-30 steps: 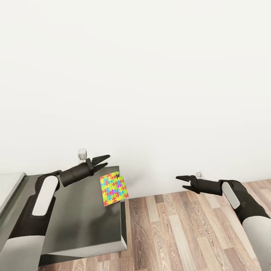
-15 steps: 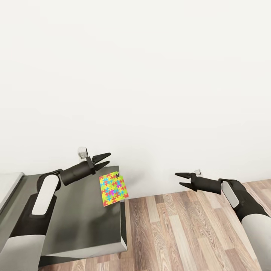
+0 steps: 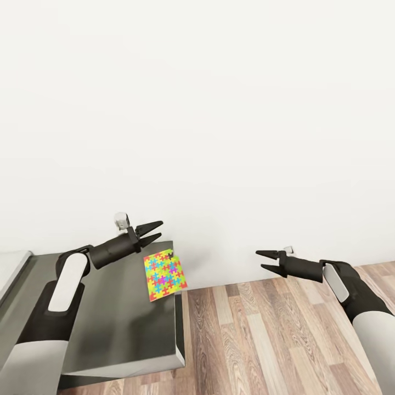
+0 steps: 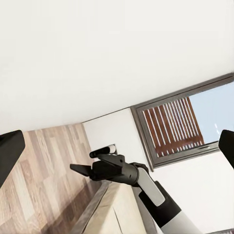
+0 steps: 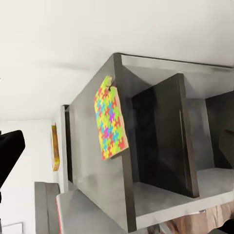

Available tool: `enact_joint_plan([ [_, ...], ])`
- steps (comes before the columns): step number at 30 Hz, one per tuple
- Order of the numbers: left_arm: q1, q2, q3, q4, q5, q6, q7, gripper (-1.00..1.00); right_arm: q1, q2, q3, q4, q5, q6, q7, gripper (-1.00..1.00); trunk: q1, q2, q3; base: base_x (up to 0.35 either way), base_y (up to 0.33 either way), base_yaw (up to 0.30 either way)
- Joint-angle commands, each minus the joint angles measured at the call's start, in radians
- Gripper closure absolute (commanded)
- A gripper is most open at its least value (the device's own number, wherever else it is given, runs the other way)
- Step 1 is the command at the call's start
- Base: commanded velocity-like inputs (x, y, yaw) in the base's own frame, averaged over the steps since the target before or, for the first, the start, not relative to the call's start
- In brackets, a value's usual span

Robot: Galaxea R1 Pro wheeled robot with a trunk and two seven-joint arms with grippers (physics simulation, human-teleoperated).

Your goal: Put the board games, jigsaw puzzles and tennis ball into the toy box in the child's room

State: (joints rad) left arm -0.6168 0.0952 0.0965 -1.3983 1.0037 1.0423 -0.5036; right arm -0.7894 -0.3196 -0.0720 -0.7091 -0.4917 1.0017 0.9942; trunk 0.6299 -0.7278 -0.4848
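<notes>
**Inspector:** Nearest you, the dark matte table [image 3: 126, 312], smooth and sharp-edged. The jigsaw puzzle [image 3: 164, 276], a thin flat square in bright interlocking colours, overhangs its far corner.

**Operator:** And the grippers?

**Inspector:** Left gripper [image 3: 151, 230] hovers well away from it, jaws parted, empty. Right gripper [image 3: 264, 260] likewise, over plank floor [image 3: 263, 340]. Descend squarely; pinch the overhanging edge.

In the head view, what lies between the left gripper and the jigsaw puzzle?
Nothing. In the head view only bare dark table top separates the open left gripper from the jigsaw puzzle at the table's far right corner.
</notes>
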Motion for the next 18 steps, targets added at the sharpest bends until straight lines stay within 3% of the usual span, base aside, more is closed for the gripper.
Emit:
enact_joint_plan([
  [1,-0.001,0.000,0.001,0.000,-0.005,0.005,-0.007,-1.00,-0.001,0.000,-0.002,0.000,0.003,0.003,0.005,-1.00,0.004,-0.008,-0.004,0.000,0.000,0.000],
  [4,-0.002,-0.001,0.001,0.001,-0.005,0.005,-0.006,-1.00,-0.001,-0.002,-0.003,-0.003,0.004,0.003,0.008,-1.00,0.016,-0.029,-0.014,0.000,0.000,0.000],
  [18,-0.003,-0.004,0.000,0.002,-0.004,0.005,0.032,-1.00,-0.001,-0.028,-0.009,-0.007,0.003,0.003,0.009,-1.00,0.016,-0.029,-0.014,0.000,0.000,0.000],
])
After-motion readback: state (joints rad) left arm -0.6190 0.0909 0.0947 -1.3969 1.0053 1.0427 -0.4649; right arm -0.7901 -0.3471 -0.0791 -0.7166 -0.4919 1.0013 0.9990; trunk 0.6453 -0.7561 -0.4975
